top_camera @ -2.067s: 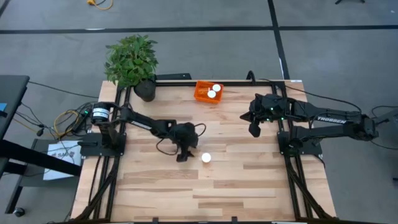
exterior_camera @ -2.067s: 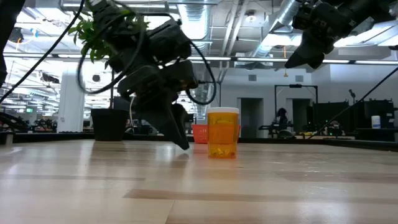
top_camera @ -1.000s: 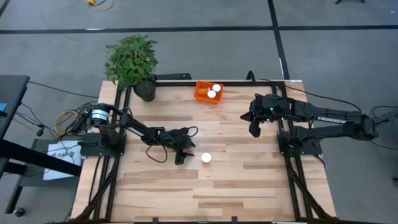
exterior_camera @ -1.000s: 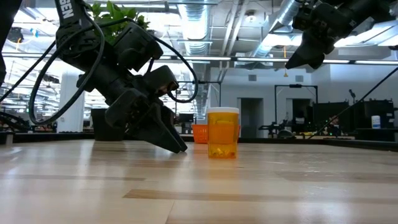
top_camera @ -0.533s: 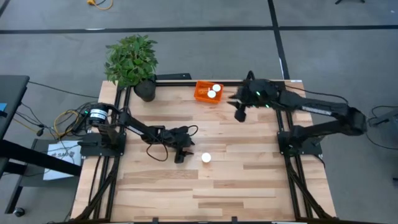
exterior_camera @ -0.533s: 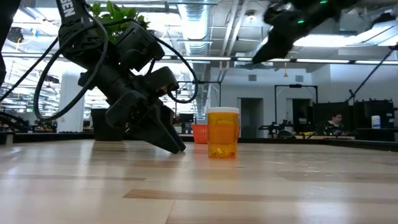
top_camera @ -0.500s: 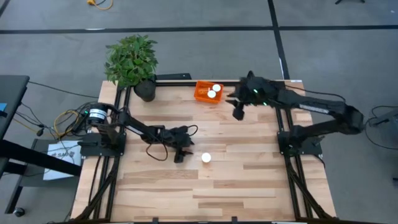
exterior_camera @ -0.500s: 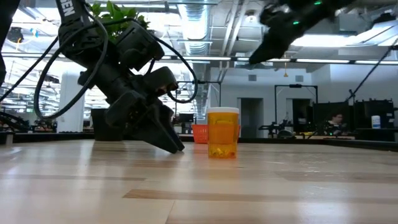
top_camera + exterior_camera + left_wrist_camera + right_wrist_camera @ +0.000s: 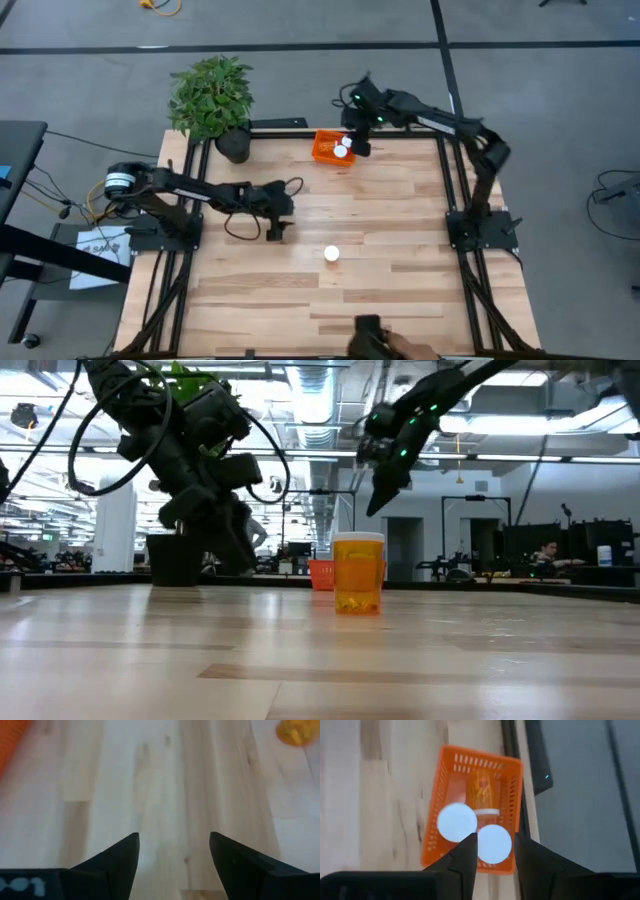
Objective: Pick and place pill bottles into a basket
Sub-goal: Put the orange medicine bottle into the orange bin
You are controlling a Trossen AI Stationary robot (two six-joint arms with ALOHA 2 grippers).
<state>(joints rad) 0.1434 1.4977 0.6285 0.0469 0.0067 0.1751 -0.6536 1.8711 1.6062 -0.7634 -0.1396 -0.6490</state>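
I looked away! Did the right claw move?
Yes. The right claw swung from the table's right side to above the orange basket, near the plant.

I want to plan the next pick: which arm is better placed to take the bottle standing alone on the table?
Probably the left. Its open claw sits low beside the lone pill bottle, while the right claw hangs over the basket at the table's far edge.

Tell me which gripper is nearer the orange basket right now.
Right. The right gripper hangs over the basket's edge, above the bottles inside. The left gripper sits low near the table's middle, well away from the basket and closer to the lone pill bottle.
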